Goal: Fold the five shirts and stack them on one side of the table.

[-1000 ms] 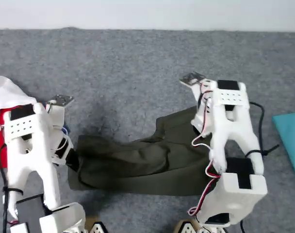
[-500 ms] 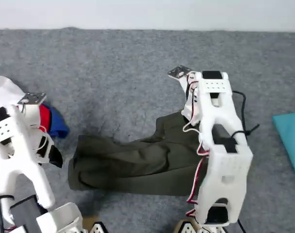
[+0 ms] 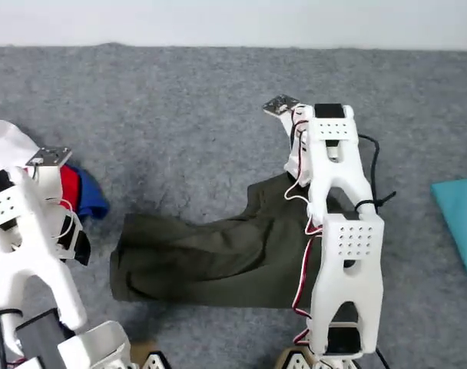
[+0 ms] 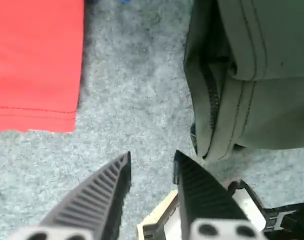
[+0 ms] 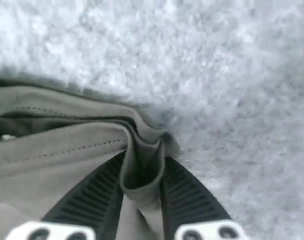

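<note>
The crumpled olive-green cotton shirt lies in the middle of the grey felt worktop, toward its 6 o'clock edge. Its long axis runs from 9 o'clock to 3 o'clock. The right gripper is clenched on a doubled piece of the edge near the shirt's 2 o'clock corner. The left gripper is released and holds nothing. It hangs over bare worktop just beside the shirt's 9 o'clock end, so that end lies at 3 o'clock from it. I judge the left arm is the nearer one for this end. The shirt looks wrinkled and half doubled, not yet neatly folded.
</note>
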`<state>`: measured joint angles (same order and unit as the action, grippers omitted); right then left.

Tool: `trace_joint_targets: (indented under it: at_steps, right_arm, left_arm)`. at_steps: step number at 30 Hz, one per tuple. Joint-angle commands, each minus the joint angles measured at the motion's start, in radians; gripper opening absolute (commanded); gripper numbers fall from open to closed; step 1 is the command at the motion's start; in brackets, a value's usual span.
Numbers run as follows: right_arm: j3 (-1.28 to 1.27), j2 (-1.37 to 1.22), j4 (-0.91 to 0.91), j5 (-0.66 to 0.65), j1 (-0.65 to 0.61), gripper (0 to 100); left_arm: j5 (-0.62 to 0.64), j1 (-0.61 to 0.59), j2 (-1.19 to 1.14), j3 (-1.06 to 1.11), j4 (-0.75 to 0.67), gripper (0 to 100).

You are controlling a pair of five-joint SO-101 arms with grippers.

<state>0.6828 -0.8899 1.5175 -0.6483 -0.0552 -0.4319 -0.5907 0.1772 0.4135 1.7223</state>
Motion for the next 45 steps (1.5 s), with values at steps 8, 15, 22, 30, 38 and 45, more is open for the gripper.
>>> trace_joint_targets:
  at_steps: [8, 15, 22, 30, 38, 45]
  right_arm:
    - [0.206, 0.001, 0.005, -0.034, 0.2, 0.9]
    - [0.328, -0.064, 0.021, 0.011, 0.222, 1.8]
    - [0.391, -0.018, 0.232, 0.002, 0.125, 43.7]
    - [0.368, 0.093, 0.285, -0.005, 0.077, 46.2]
    - [-0.117, 0.45, 0.285, -0.003, 0.061, 39.7]
    - [-0.661, 0.863, 0.275, -0.003, 0.094, 39.6]
  left_arm:
    - [-0.006, 0.005, 0.014, -0.028, 0.035, 13]
    - [-0.006, 0.005, 0.015, -0.028, 0.035, 13]
    - [-0.006, 0.005, 0.015, -0.027, 0.035, 13]
    - [-0.009, 0.005, 0.015, 0.058, 0.035, 13]
    - [-0.011, 0.005, 0.017, 0.088, 0.025, 13]
    - [-0.011, 0.006, 0.017, 0.087, 0.023, 13]
